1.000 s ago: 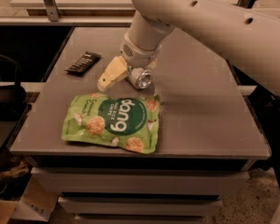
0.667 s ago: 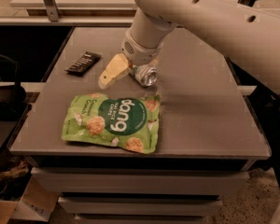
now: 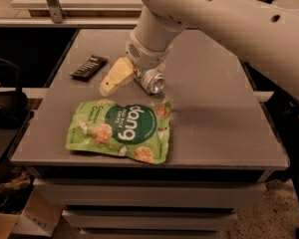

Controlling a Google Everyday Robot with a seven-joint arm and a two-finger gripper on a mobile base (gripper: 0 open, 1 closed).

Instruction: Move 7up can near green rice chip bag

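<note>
The 7up can (image 3: 152, 81) lies on its side on the grey table (image 3: 214, 108), with its shiny end facing the front. My gripper (image 3: 131, 82) reaches down from the large white arm and is open. One cream finger (image 3: 114, 76) points to the front left, with a gap between it and the can. The other finger is hidden behind the can. The green rice chip bag (image 3: 120, 129) lies flat just in front of the can, a short gap away.
A flat dark wrapped bar (image 3: 89, 66) lies at the table's left edge, behind and left of the gripper. The table's front edge runs just in front of the bag. Dark furniture stands to the left of the table.
The can has shifted slightly to the right and stays on the table at the gripper. The bag and the dark bar have not moved.
</note>
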